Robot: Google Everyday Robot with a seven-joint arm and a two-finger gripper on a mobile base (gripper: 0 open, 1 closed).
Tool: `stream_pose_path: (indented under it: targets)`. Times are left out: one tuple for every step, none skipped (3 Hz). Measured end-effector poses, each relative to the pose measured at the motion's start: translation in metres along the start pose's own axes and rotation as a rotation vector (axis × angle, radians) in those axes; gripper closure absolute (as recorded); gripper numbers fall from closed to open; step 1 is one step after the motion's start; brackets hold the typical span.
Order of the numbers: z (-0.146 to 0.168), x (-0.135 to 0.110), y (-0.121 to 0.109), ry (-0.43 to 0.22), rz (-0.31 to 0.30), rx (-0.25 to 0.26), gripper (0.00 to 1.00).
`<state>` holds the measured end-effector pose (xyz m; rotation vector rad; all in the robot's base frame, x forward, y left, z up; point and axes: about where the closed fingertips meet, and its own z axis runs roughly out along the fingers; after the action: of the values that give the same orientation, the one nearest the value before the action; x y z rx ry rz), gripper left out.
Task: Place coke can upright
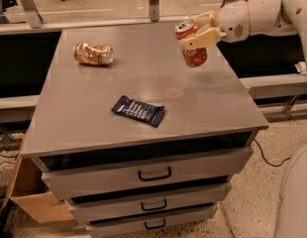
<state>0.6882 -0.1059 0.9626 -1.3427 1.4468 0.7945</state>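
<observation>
The orange-red coke can (192, 46) with a silver top is held above the right rear part of the grey cabinet top (94, 118). It is nearly upright, tilted a little, top toward the upper left. My gripper (197, 31) reaches in from the right on a white arm (257, 16) and is shut on the can's upper half, with one tan finger (202, 38) across its front. The can's base hangs clear of the surface.
A gold-tan dented can (94, 53) lies on its side at the rear left. A dark blue snack packet (138, 110) lies flat near the middle. Drawers (153, 175) face the front below. A cardboard box (29, 197) stands at the lower left.
</observation>
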Motion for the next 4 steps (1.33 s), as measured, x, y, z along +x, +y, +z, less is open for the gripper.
stream_pose_path:
  targets:
    - [-0.012, 0.011, 0.010, -0.070, -0.008, -0.027, 1.00]
    - [-0.026, 0.020, 0.014, -0.177, 0.007, -0.016, 1.00]
    - [-0.030, 0.025, 0.018, -0.288, 0.014, -0.012, 1.00]
    - [-0.031, 0.028, 0.023, -0.345, 0.008, -0.026, 0.82]
